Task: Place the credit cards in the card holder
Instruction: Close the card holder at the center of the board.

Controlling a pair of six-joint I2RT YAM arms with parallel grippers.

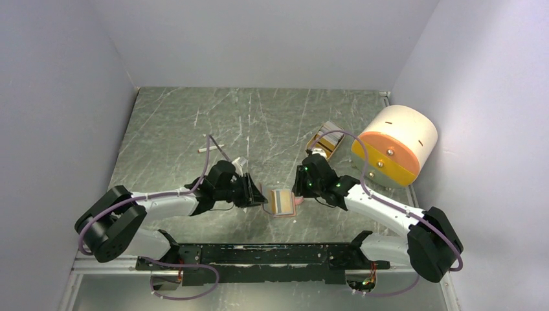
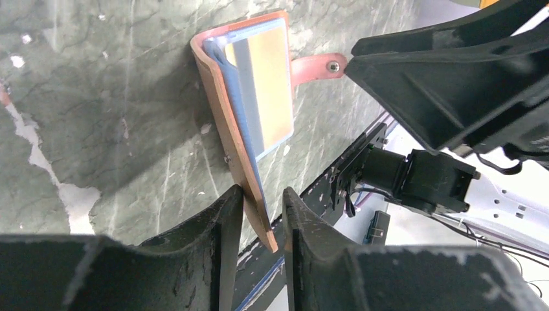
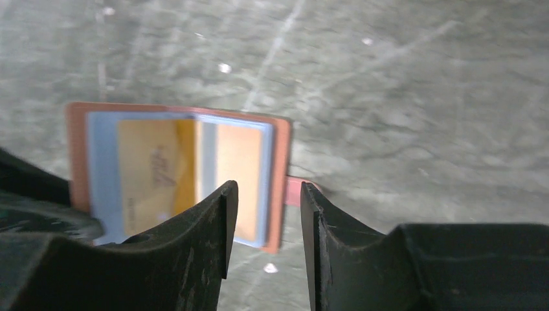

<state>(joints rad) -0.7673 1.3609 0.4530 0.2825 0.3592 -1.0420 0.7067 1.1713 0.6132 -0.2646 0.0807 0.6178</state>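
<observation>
Card holder (image 1: 283, 202) lies open on the table (image 1: 194, 116) between the arms, credit cards (image 2: 272, 84) showing inside. Left gripper (image 2: 264, 214) is part-open around its cover edge; right gripper (image 3: 268, 220) hovers part-open (empty) above the strap (image 2: 311, 68). Best to pinch that edge and nudge the cards flush.

The reddish-brown card holder (image 1: 283, 202) lies open with one cover tilted upright and its snap tab (image 2: 317, 67) sticking sideways, an orange-yellow card (image 2: 270, 78) and a light blue card (image 2: 241, 113) tucked inside.
</observation>
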